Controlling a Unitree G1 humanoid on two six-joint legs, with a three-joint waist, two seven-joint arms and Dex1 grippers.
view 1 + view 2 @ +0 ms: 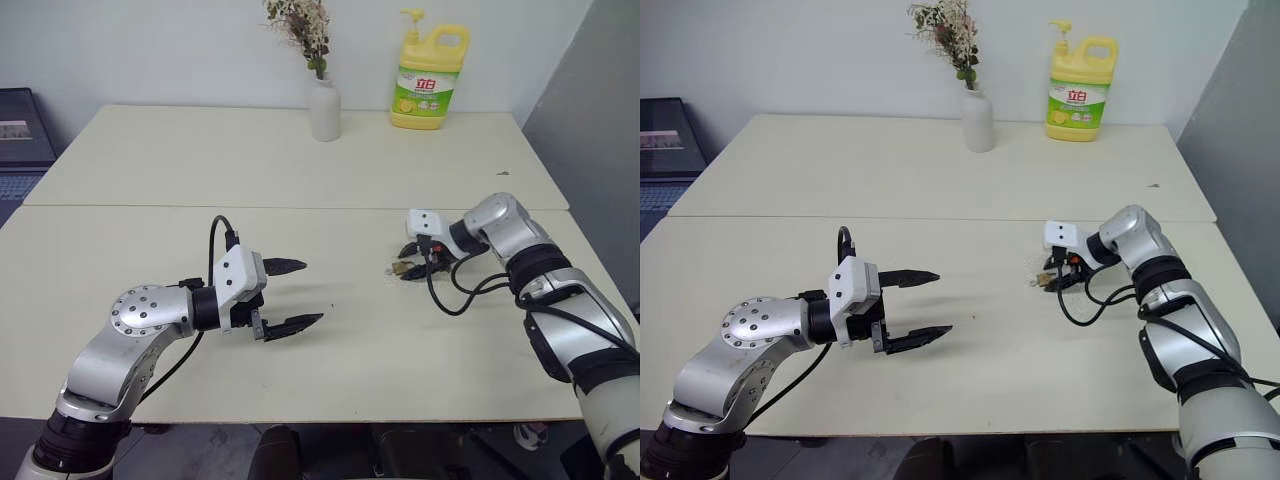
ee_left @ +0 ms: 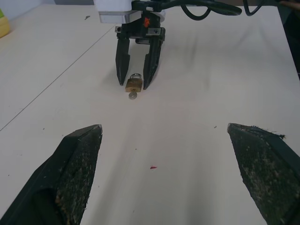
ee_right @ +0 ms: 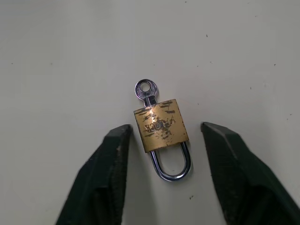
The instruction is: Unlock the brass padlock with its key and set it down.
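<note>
Lying flat on the cream desk (image 1: 330, 180), the small golden-brass padlock (image 3: 161, 124), silver key (image 3: 146, 90) inserted, sits untouched between the parted right gripper (image 3: 164, 150) fingers. Left gripper (image 1: 292, 296) hovers fully open, well apart.

head eyes overlook the table (image 1: 300, 160); wrist cameras skim it.

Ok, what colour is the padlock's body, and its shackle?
Golden brass body, scuffed, with a silvery shackle; the brass padlock shows best in the right wrist view.
</note>
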